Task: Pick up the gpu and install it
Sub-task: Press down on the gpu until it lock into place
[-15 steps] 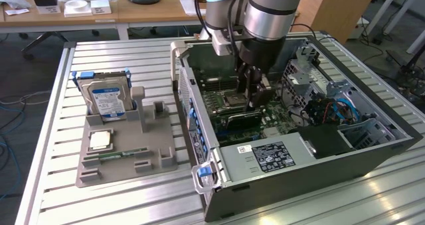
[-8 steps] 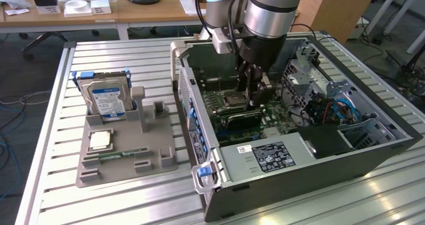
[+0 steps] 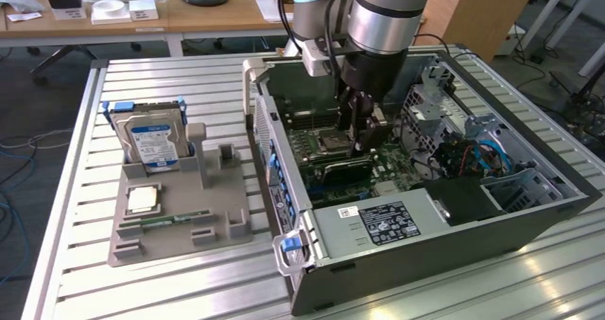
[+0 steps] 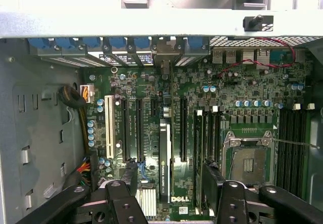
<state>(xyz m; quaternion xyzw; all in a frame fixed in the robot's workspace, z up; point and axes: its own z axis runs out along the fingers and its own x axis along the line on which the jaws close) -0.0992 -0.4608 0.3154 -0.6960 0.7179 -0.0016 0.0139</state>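
behind the metal counter stands an office with wooden desks. on the counter, the gpu sits edge-up in a slot of the motherboard, inside the open computer case. the pincer hangs just above it, fingers spread wide apart and holding nothing. at about nine o'clock from the case, a grey holder carries the hard drive.

Hard drive upright in grey holder — beside open computer case.
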